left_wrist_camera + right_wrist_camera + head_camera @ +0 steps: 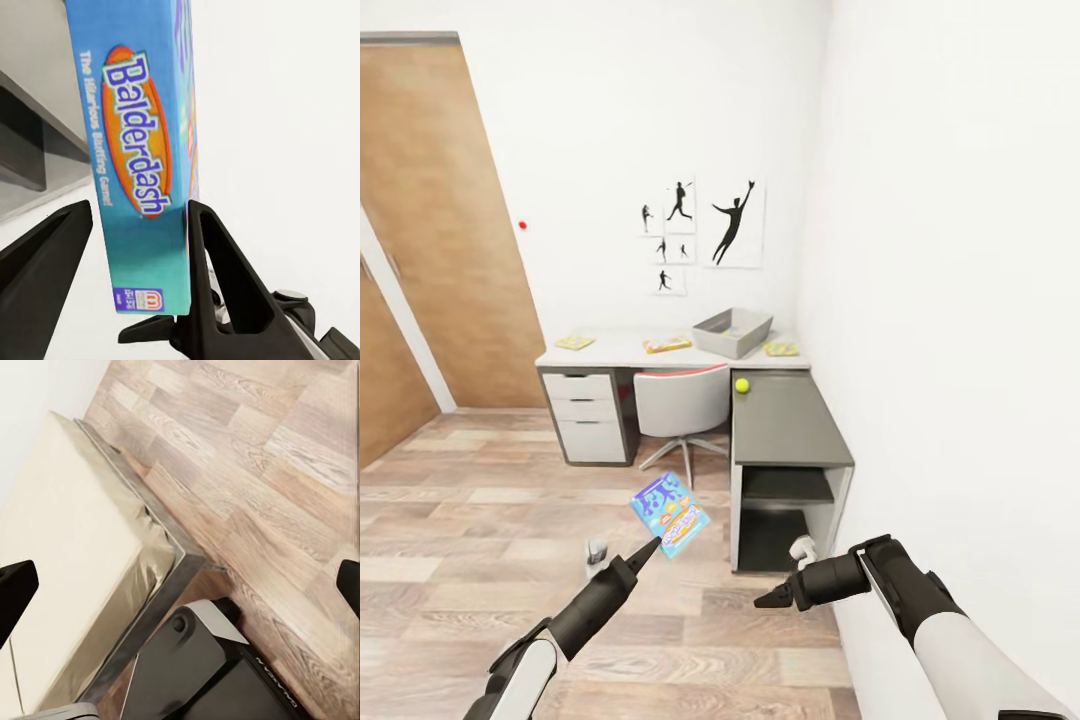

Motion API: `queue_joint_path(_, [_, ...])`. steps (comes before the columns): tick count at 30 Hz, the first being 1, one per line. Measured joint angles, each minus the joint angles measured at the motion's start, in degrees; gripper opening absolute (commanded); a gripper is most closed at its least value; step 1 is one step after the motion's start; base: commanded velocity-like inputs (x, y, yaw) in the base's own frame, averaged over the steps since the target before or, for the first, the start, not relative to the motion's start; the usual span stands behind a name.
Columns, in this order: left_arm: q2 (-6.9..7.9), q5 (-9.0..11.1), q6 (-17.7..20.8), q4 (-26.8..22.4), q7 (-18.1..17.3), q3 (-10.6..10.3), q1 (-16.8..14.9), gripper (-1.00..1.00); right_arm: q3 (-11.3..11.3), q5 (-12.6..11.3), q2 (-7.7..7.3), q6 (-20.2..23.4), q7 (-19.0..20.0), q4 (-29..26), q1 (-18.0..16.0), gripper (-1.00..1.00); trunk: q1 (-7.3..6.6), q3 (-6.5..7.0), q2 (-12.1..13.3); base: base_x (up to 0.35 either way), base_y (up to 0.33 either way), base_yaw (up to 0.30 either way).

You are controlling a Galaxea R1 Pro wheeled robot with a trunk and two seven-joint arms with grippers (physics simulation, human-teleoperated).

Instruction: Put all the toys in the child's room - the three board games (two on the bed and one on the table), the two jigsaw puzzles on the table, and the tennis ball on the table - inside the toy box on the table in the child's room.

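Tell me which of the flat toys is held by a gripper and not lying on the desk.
The blue Balderdash board game, clamped in the left gripper. The three others lie flat on the table.

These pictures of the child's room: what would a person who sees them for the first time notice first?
First comes the bright teal-blue Balderdash board game, held up over the wood floor by the left gripper, whose fingers clamp its edge. Next comes the pale table against the far wall, with the grey toy box on it and the tennis ball on its darker side part.
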Motion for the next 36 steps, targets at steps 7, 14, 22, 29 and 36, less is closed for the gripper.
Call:
queue_joint_path(7, [0.0,-0.01,-0.02,0.0,0.02,0.0,0.0,-1.0,0.0,0.0,0.0,-0.03,0.0,-0.02,0.0,1.0,0.0,0.0,0.0,0.339,-0.089,0.0])
queue_joint_path(14, [-0.01,-0.02,-0.02,0.0,0.07,0.0,0.0,-1.0,0.0,0.0,0.0,0.01,0.01,-0.06,0.0,1.0,0.0,0.0,0.0,0.339,-0.121,0.0])
queue_joint_path(22, [0.0,-0.02,-0.06,0.0,0.02,0.0,0.0,-1.0,0.0,0.0,0.0,-0.03,0.04,-0.06,0.02,1.0,0.0,0.0,0.0,0.339,-0.106,0.0])
queue_joint_path(29, [0.0,-0.02,-0.07,0.0,0.01,0.0,0.0,-1.0,0.0,0.0,0.0,-0.04,0.01,-0.08,0.06,1.0,0.0,0.0,0.0,0.339,-0.03,0.0])
queue_joint_path(36, [0.0,-0.02,-0.07,0.0,0.0,0.0,0.0,-1.0,0.0,0.0,0.0,-0.04,0.0,-0.09,0.08,1.0,0.0,0.0,0.0,0.339,-0.006,0.0])
